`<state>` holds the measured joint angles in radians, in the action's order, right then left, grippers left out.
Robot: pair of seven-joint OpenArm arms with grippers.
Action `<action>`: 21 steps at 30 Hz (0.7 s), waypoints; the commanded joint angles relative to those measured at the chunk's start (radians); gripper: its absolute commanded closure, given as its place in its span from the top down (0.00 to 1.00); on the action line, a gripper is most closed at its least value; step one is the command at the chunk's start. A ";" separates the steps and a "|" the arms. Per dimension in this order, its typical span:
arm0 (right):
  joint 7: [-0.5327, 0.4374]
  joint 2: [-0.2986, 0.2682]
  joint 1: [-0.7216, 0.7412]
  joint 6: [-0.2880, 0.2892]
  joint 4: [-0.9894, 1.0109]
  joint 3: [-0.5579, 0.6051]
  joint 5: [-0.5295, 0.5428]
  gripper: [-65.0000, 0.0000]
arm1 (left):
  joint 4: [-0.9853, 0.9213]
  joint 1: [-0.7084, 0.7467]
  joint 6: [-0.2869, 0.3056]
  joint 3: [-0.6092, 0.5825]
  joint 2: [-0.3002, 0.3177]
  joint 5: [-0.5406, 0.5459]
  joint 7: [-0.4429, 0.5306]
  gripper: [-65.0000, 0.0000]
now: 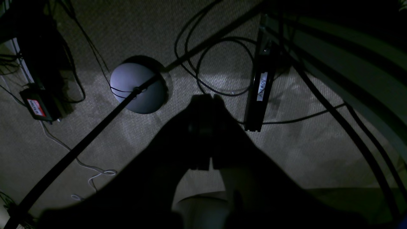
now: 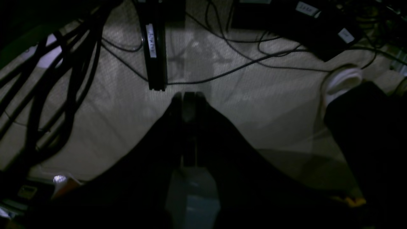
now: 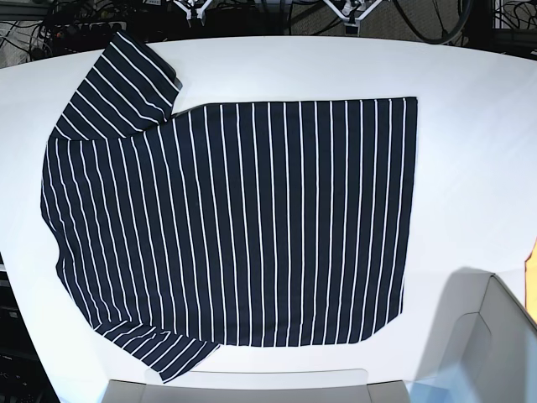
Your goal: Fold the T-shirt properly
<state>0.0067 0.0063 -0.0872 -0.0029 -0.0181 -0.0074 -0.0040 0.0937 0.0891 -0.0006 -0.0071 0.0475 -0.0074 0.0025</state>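
Observation:
The T-shirt (image 3: 252,227), dark with thin white stripes, lies spread flat on the white table (image 3: 470,126). Its sleeves are at the left, one at the upper left and one at the lower left, and its hem is at the right. No gripper touches it, and both grippers show small at the top edge of the base view. My left gripper (image 1: 205,98) is a dark silhouette with its fingers together, hanging over the carpet floor with nothing in it. My right gripper (image 2: 188,95) is also shut and empty above the floor. The shirt does not show in either wrist view.
Pale grey arm parts sit at the base view's bottom edge (image 3: 239,390) and lower right (image 3: 491,336). The floor holds many black cables, a round grey stand base (image 1: 138,87), a black rail (image 2: 154,47), a power brick (image 1: 36,106) and a white shoe (image 2: 343,81).

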 commanded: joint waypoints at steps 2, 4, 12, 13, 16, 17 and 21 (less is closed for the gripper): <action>-0.004 0.022 -0.001 0.004 -0.009 -0.001 0.003 0.00 | 0.001 0.008 -0.005 -0.004 0.009 0.001 0.006 0.00; -0.004 0.021 -0.023 0.002 -0.009 -0.001 0.003 0.00 | 0.002 0.034 -0.005 -0.004 0.036 0.001 0.007 0.00; -0.007 -0.002 -0.064 0.002 -0.013 -0.003 0.003 0.00 | 0.001 0.071 -0.003 0.005 0.064 0.005 0.248 0.00; -0.007 -0.002 -0.078 0.002 -0.036 -0.003 0.003 0.00 | 0.001 0.088 -0.003 0.002 0.068 0.005 0.302 0.00; -0.004 -0.004 -0.150 0.002 -0.147 -0.003 0.003 0.00 | 0.002 0.114 -0.003 0.002 0.087 0.004 0.386 0.00; -0.004 -0.004 -0.167 0.002 -0.181 -0.003 0.003 0.00 | 0.002 0.120 -0.003 0.003 0.094 0.004 0.391 0.00; -0.003 -0.029 -0.194 0.002 -0.230 0.005 0.003 0.00 | 0.002 0.130 -0.003 0.005 0.096 0.005 0.334 0.00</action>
<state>0.0109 -0.0010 -0.2813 0.0071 -0.2424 0.0002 0.0002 0.0959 0.2081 -0.0002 -0.0044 0.1390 -0.0006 0.3237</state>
